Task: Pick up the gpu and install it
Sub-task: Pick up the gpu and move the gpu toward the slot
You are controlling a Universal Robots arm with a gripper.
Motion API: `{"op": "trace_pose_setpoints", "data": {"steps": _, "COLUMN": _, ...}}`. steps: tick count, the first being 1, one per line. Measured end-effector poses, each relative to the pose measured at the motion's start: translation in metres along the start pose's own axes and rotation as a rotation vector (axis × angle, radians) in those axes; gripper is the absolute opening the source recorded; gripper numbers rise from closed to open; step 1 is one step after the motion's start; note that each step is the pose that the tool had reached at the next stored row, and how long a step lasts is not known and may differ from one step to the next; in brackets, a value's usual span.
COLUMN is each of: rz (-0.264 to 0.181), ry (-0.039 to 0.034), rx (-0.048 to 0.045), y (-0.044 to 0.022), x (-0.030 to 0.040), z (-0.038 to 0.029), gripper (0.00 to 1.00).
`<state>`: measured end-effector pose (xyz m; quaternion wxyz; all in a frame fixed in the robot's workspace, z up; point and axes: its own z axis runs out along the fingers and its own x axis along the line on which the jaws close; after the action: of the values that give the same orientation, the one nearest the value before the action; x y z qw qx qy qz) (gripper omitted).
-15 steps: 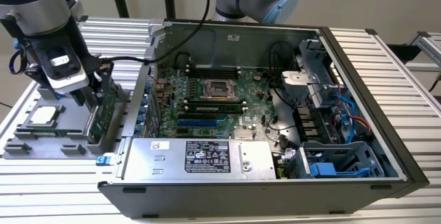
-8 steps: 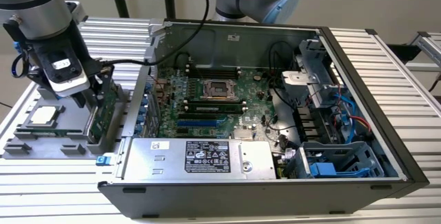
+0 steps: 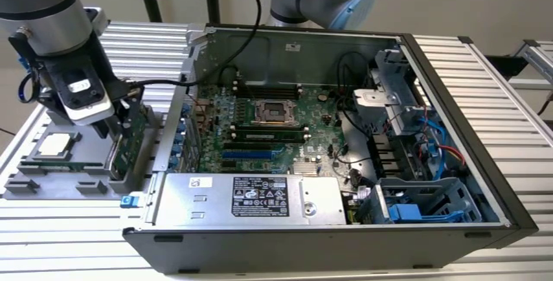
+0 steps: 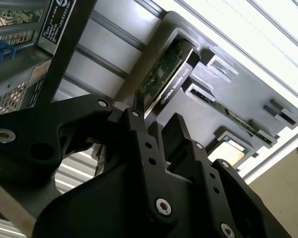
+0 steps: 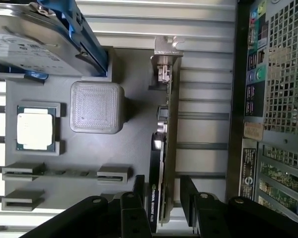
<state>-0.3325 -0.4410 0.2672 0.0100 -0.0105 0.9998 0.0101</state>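
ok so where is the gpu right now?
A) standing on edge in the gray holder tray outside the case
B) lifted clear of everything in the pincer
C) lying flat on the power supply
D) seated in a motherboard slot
A: in the first wrist view the gpu stands on edge in the gray holder tray, beside the computer case, with the open pincer straddling it.

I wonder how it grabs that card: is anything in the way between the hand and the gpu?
Nothing visible is. In the first wrist view the open hand straddles the gpu, which stands on edge in the gray holder, with nothing between them.
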Motion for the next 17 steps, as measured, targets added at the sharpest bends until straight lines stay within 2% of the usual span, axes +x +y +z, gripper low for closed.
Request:
{"op": "trace_pose_setpoints", "data": {"steps": 9, "rz": 0.001, "ry": 0.0001, "rx": 0.002, "y": -0.0002, "x": 0.0007, "z": 0.0103, "gripper": 1.0}}
{"op": "trace_pose_setpoints", "data": {"steps": 17, "rz": 0.027, "ry": -0.0006, "rx": 0.0031, "y": -0.0004, "x": 0.0012, "z": 0.0204, "gripper": 1.0}}
